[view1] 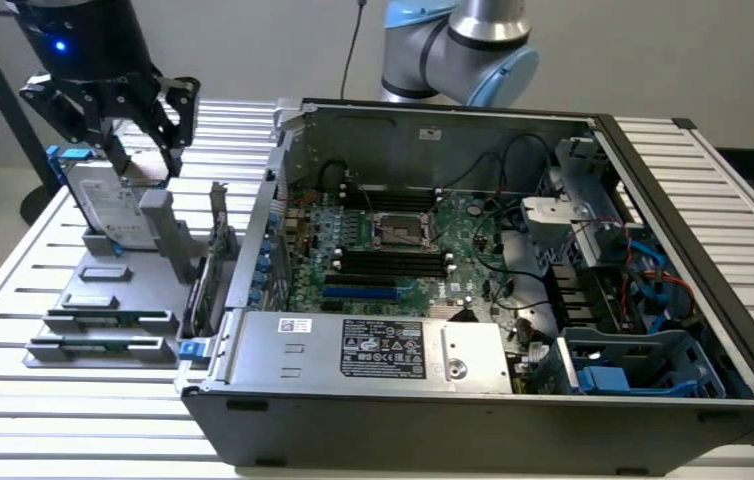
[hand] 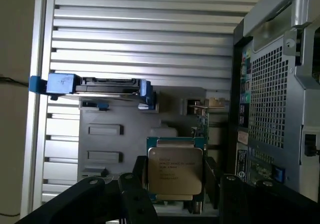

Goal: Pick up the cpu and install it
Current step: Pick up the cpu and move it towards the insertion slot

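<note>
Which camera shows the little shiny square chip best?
The wrist view: the small square silvery chip faces the camera, its printed top plain, inside the black gripper. In the exterior view it is a tiny pale sliver.

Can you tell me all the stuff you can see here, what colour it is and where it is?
computer case: one, black and grey, open, on the table
motherboard: one, green, inside the computer case
hard drive: one, grey in a blue bracket, standing on the tray
long blocks: two, grey, at the tray's end nearest the exterior camera
tray: one, grey, at the exterior view's left of the computer case
table: one, silvery slats, under everything
cpu: one, silvery top with a green edge, between the jaws
robot arm: one, grey and light blue, behind the computer case
gripper: one, black, above the tray, jaws shut on the cpu
</note>
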Controlling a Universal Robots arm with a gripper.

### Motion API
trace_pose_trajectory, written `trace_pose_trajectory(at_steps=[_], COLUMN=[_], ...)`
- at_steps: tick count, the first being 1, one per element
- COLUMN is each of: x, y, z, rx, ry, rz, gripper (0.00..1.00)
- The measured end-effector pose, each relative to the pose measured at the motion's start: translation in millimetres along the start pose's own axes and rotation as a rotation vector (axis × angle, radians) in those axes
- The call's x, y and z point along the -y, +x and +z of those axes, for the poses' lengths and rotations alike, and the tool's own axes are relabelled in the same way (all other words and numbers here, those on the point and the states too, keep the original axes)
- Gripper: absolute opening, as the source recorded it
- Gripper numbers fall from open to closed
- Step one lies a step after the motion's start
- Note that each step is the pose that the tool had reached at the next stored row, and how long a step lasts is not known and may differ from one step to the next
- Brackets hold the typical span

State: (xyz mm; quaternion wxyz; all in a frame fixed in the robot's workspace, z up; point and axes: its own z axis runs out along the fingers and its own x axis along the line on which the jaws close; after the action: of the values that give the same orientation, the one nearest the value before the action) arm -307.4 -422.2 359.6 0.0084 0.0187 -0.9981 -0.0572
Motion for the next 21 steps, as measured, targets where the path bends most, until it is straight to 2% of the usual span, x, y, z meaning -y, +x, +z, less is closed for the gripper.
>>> trace_pose_trajectory(at_steps=[6,11,16,21], x=[0.4,0.9,1.6,2.4], y=[-25.9,-47.3,-68.9,-90.2], z=[-4.8,-7.5,-8.7,-9.1], rx=[0.0005,0.0005,-0.0001,-0.0016], ry=[-0.0334,-0.0545,-0.0665,-0.0707], rz=[-0.004,-0.007,-0.009,-0.012], gripper=[0.55,0.55,0.55,0.55])
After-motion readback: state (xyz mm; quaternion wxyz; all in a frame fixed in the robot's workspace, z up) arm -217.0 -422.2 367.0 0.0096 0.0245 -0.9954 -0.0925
